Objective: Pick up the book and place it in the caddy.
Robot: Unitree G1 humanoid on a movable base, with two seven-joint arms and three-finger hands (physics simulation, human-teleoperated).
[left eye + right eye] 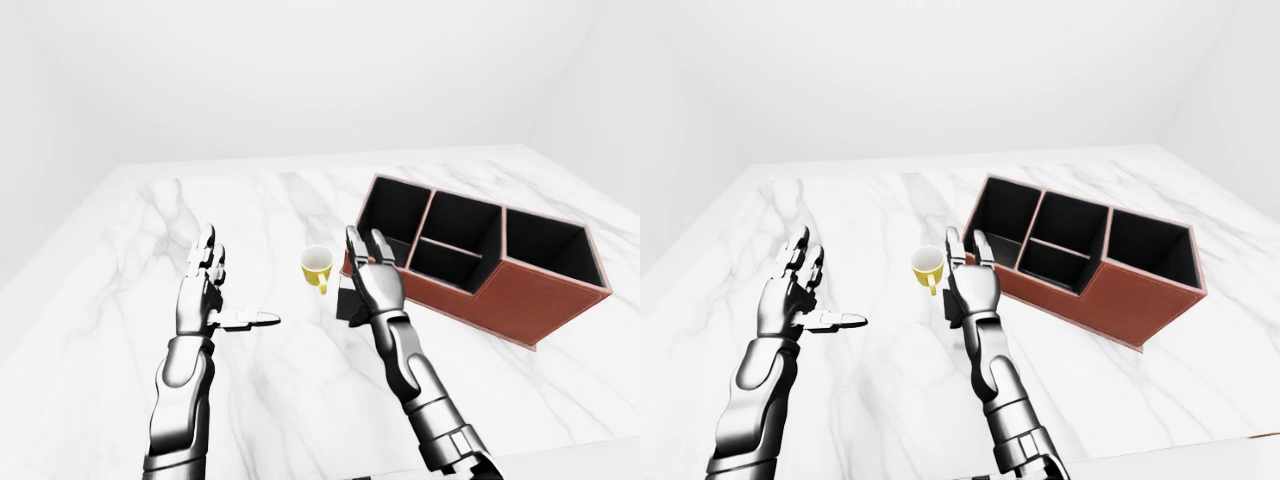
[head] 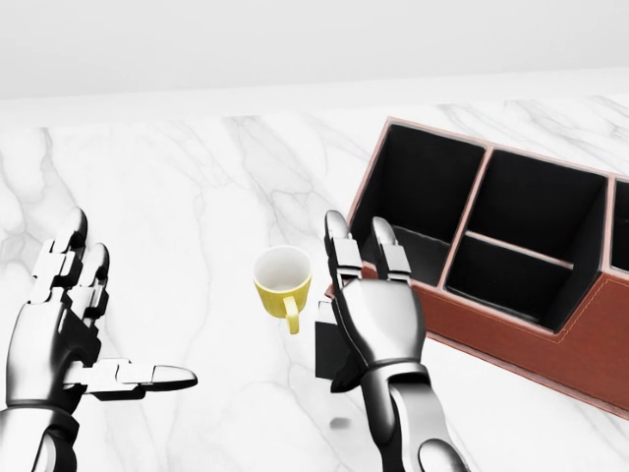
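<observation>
A white marbled table (image 2: 177, 187) was seen carrying a brown leather caddy (image 2: 550, 349) with black-lined compartments, set toward the right of the head view. A yellow mug (image 2: 282, 282) with a white inside was stood upright just left of the caddy's near corner, its handle turned toward the bottom of the view.

The book (image 2: 325, 346), dark and flat, was lain on the table just right of the mug and close against the caddy's low wall; only its left part was shown, the rest being covered by the right hand (image 2: 378, 320). That hand was held directly over the book with its back toward the camera and its fingers (image 2: 339, 258) extended upward, spread rather than curled. Whether the book was touched by the palm could not be told, and no grasp around it was visible.

The left hand (image 2: 69, 324) was held well apart at the left of the view, above bare table, fingers straight and thumb stretched out to the right, with nothing in it.
</observation>
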